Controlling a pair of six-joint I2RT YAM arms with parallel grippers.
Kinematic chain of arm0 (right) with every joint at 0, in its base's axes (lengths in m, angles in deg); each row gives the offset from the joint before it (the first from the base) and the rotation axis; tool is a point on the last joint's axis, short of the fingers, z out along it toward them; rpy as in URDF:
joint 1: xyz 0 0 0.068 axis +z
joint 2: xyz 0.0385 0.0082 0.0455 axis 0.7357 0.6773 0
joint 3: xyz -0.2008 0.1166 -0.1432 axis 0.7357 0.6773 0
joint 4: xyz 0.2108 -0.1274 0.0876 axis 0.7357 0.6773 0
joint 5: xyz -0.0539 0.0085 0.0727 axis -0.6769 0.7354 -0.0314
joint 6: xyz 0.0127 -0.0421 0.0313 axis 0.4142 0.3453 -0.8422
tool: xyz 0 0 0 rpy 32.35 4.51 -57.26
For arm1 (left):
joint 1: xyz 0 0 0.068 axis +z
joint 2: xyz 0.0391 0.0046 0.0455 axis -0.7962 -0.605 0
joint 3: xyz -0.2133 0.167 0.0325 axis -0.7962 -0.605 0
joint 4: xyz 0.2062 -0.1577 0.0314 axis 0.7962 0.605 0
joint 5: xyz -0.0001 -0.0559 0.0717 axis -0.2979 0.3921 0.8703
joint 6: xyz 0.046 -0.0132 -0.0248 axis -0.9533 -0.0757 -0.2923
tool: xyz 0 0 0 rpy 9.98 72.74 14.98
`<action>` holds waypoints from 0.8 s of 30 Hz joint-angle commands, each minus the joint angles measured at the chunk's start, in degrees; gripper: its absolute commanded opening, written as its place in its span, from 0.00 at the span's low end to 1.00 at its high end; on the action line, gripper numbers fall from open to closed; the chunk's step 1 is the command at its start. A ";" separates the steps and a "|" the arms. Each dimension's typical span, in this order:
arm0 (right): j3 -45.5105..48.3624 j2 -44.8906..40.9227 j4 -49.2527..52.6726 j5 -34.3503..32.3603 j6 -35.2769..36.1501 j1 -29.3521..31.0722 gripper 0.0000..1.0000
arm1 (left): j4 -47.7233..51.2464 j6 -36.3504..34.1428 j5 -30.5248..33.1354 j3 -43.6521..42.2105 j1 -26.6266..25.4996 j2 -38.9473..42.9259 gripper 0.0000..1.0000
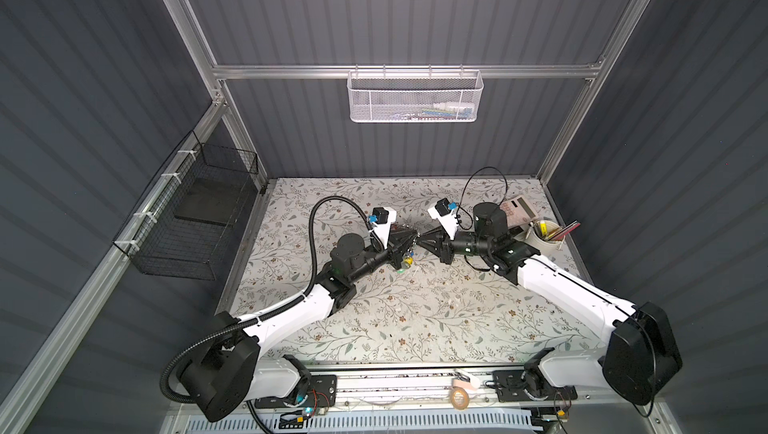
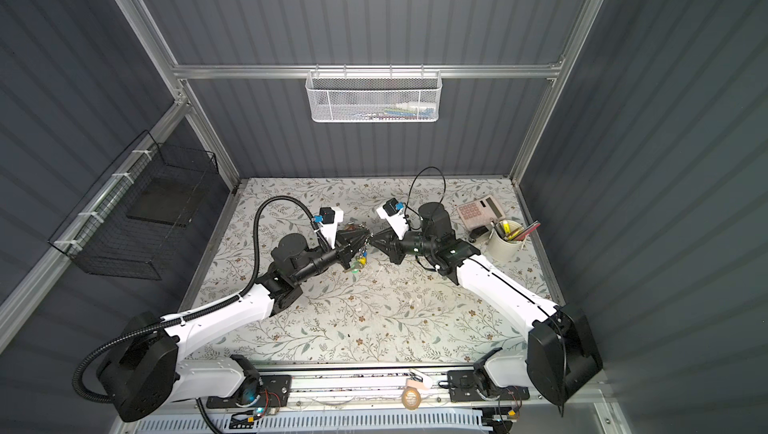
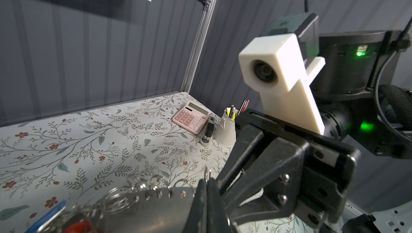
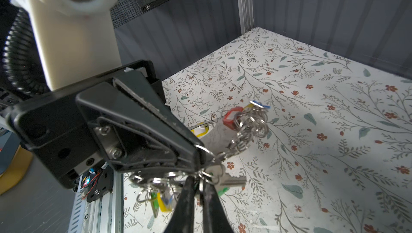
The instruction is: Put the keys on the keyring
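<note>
In both top views the two grippers meet tip to tip above the middle of the table. My left gripper [image 1: 412, 238] [image 3: 206, 189] is shut on the thin wire of the keyring [image 3: 142, 187]. The keyring [image 4: 252, 127] is strung with many small silver rings and with red, yellow and blue tags. The keys [image 4: 231, 181] are silver with a green tag [image 4: 223, 191], and they hang at my right gripper [image 4: 198, 189] [image 1: 420, 241]. Its jaws stand a narrow gap apart, with the keys' small ring between them. More tags dangle below the grippers [image 1: 407, 261].
At the back right stand a pink calculator [image 1: 519, 207], a white cup of pens [image 1: 544, 236] and a small black object [image 3: 209, 129]. A black wire basket [image 1: 195, 220] hangs on the left wall, a white mesh basket [image 1: 415, 95] on the back rail. A tape roll [image 1: 459, 398] lies on the front rail.
</note>
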 commanded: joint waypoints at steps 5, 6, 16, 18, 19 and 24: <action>1.94 -0.97 -1.16 5.55 -1.36 2.75 0.20 | -8.74 0.30 -2.00 0.14 -2.56 0.73 0.00; 2.28 -1.67 -1.31 5.31 -1.56 2.29 0.21 | -8.37 0.18 -1.92 -0.22 -2.56 0.99 0.00; 7.42 -9.80 -3.88 8.69 -6.73 -3.96 0.36 | -8.22 -0.61 -1.52 -1.86 -2.56 2.25 0.00; 8.39 -11.86 -4.12 9.76 -7.66 -5.48 0.39 | -8.46 -0.53 -1.79 -1.87 -2.56 2.21 0.00; 8.71 -12.29 -4.31 10.30 -8.05 -6.20 0.40 | -8.71 -0.48 -1.89 -1.95 -2.56 2.18 0.00; 9.51 -15.61 -6.16 13.73 -10.39 -9.79 0.44 | -10.06 0.04 -2.65 -2.02 -2.55 1.66 0.00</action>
